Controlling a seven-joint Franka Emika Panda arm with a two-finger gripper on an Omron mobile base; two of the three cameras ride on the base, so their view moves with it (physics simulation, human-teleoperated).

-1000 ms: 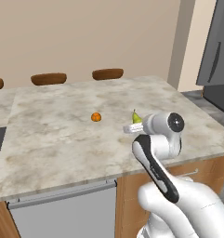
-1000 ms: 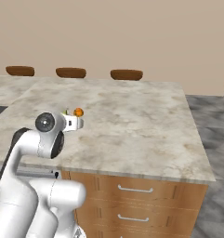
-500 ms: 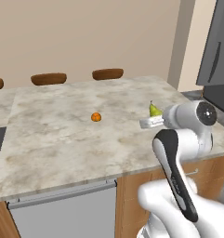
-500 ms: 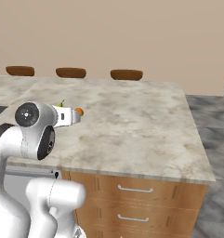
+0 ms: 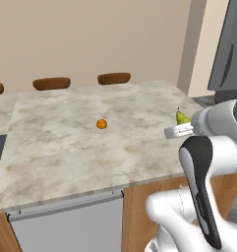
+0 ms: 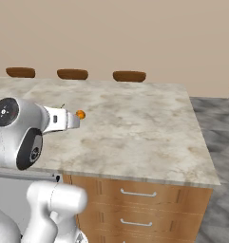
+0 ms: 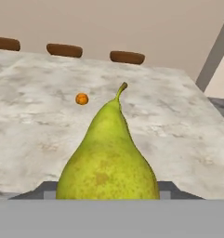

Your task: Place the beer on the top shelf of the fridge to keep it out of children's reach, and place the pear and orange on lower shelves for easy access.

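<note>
One pear (image 7: 108, 155) pinched in gripper (image 5: 175, 131), held above worktop (image 5: 66, 142) right edge; orange (image 5: 102, 124) sits mid-worktop.

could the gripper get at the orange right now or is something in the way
Probably not yet. The gripper is already shut on the pear, so it has no free grip. The orange itself sits alone on the open counter with nothing around it, so the path there looks free once the pear is put down.
</note>
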